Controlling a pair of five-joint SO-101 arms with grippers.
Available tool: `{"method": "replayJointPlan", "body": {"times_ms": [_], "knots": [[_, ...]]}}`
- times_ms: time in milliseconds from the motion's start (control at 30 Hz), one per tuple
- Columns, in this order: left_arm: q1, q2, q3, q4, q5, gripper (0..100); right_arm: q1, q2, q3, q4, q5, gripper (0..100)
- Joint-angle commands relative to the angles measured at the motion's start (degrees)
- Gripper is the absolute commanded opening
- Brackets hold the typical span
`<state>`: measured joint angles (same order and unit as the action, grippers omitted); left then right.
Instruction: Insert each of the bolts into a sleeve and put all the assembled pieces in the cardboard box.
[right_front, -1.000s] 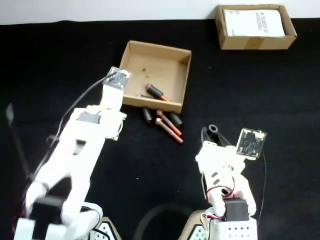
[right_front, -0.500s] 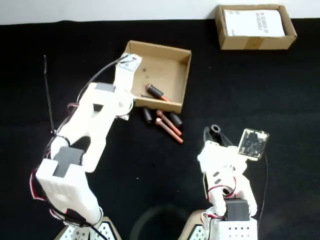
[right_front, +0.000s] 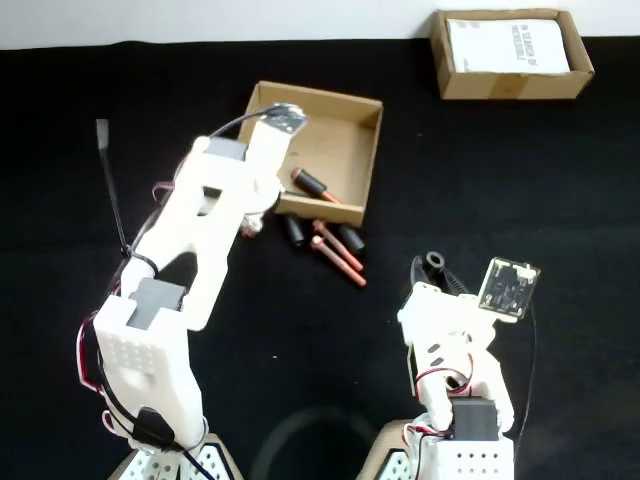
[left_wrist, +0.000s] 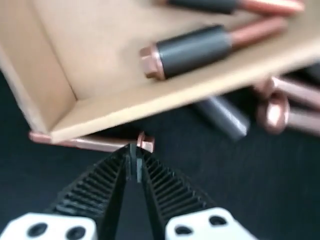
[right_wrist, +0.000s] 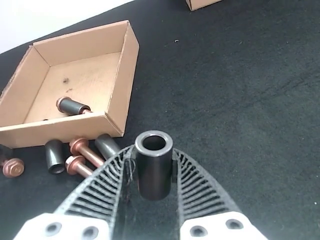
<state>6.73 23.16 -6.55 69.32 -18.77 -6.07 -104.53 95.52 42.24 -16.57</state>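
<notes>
The cardboard box (right_front: 335, 135) holds one bolt-in-sleeve piece (right_front: 313, 184), which also shows in the left wrist view (left_wrist: 192, 47); a second like piece (left_wrist: 235, 5) shows at that view's edge. Just outside the box's near wall lie two black sleeves (right_front: 294, 230) (right_front: 349, 239) and two copper bolts (right_front: 338, 255). Another bolt (left_wrist: 90, 144) lies along the box's outer wall. My left gripper (left_wrist: 134, 159) is shut, its tips right over this bolt near its head. My right gripper (right_wrist: 152, 172) is shut on an upright black sleeve (right_wrist: 154, 165), held above the table (right_front: 433, 262) to the right of the loose parts.
A second cardboard box (right_front: 510, 80) with white paper stands at the back right corner. The left arm's white body (right_front: 190, 250) stretches from the front left up to the box. Black cloth (right_front: 500, 180) covers the table.
The left arm has swung right, bringing its wrist over the box's near left corner. The right arm with its sleeve has barely shifted.
</notes>
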Motion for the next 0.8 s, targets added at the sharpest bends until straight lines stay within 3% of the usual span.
{"method": "replayJointPlan", "body": {"times_ms": [0, 67, 267, 433, 633, 767], "knots": [[1.0, 0.1, -7.9, 7.7, -8.2, 1, 0.7, -0.4, 0.6, -1.0, -0.4, 0.6], [0.7, 0.1, -10.7, 12.0, -12.3, 1, 0.7, -0.4, 0.7, -1.0, -0.4, 0.6], [0.7, 0.1, -15.1, 22.3, -34.1, 1, 0.7, -0.4, 0.7, -1.0, -0.4, 0.6], [0.7, 0.2, -15.1, 24.5, -46.6, 3, 0.7, -0.4, 0.7, -0.9, -0.1, 0.6], [0.0, 1.0, -15.5, 24.8, -58.0, 18, 0.7, -0.4, 0.7, -0.9, 0.0, 0.6], [-2.6, 5.0, -18.2, 24.6, -66.3, 17, 0.7, -0.4, 0.7, -0.9, 0.1, 0.6]]}}
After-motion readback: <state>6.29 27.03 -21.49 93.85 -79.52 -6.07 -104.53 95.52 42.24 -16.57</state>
